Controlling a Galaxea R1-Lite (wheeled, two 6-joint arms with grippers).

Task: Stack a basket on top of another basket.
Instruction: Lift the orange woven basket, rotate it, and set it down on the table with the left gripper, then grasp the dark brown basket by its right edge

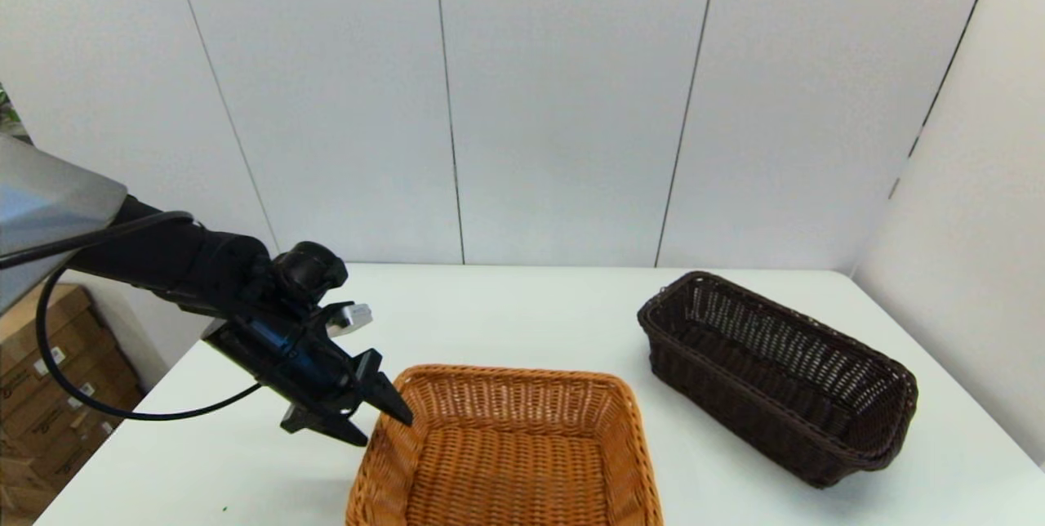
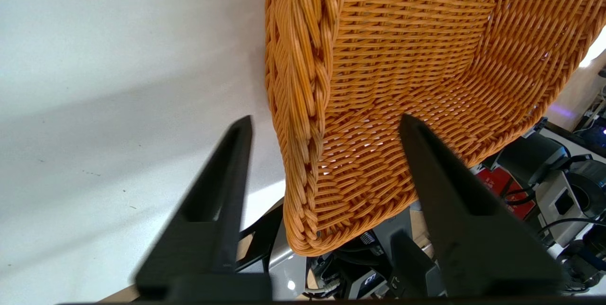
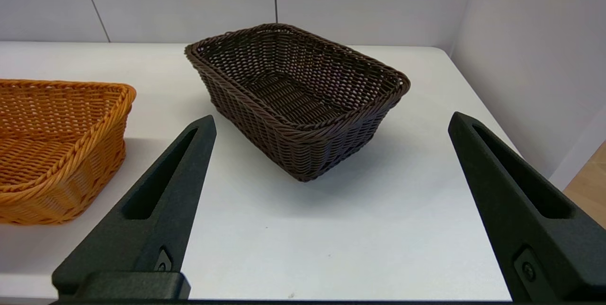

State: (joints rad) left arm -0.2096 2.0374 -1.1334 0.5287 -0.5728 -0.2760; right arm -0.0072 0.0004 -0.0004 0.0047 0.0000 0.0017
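Fingers of the left gripper [image 2: 324, 125] are spread open and straddle the braided rim of the orange basket [image 2: 402, 82]: one finger [image 2: 222, 177] outside the wall over the white table [image 2: 104, 82], the other [image 2: 440, 177] inside over the weave. Can't tell from the wrist view whether either finger touches the wicker; nothing is clamped.

From the head camera, left gripper [image 1: 384, 420] sits at the orange basket's [image 1: 506, 452] far-left corner, arm reaching in from the left side. Orange basket is flat on the table [image 1: 506, 305], at the near edge, centre of the view, partly cut off by the bottom of frame.

Dark basket [image 1: 775, 375] stands upright on the table at the right, angled, apart from the orange one with bare table between them. Nothing inside either basket. Not stacked.

Right gripper [image 3: 331, 125] isn't in the head view. Its own camera shows both fingers wide open, holding nothing, facing the dark basket [image 3: 296, 96] from the near side and well clear of it. Orange basket [image 3: 57, 148] shows at the edge of that view.
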